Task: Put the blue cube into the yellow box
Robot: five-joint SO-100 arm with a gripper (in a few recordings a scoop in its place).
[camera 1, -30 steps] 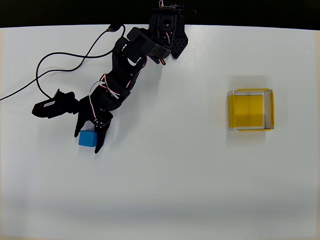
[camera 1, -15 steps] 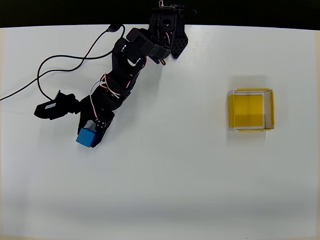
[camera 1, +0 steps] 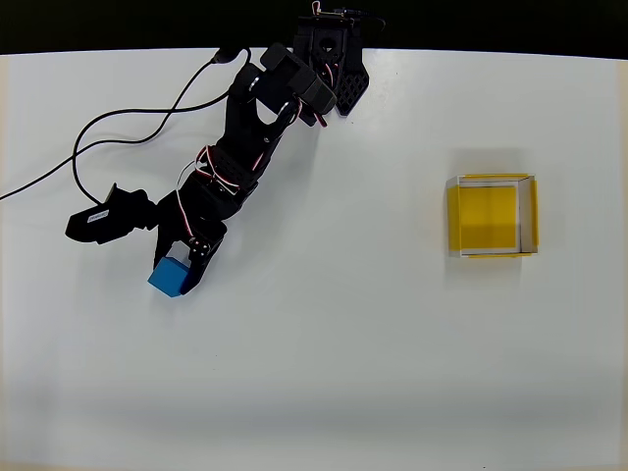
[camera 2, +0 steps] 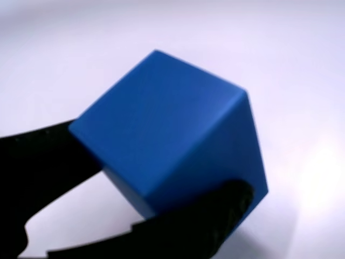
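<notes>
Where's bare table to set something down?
Free: the wide stretch between the arm and the yellow box, and the whole near strip below both. Crowded: upper left, with cable, arm, and the pincer on the blue cube.

Overhead view: cube [camera 1: 169, 277] left side of table [camera 1: 373, 343], between gripper [camera 1: 177, 267] fingers; box [camera 1: 492, 216] far right, well apart; cable [camera 1: 108, 142] upper left.

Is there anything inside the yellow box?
No. The yellow box shows just its bare yellow floor. The blue cube sits far left in the overhead view, in the gripper.
</notes>
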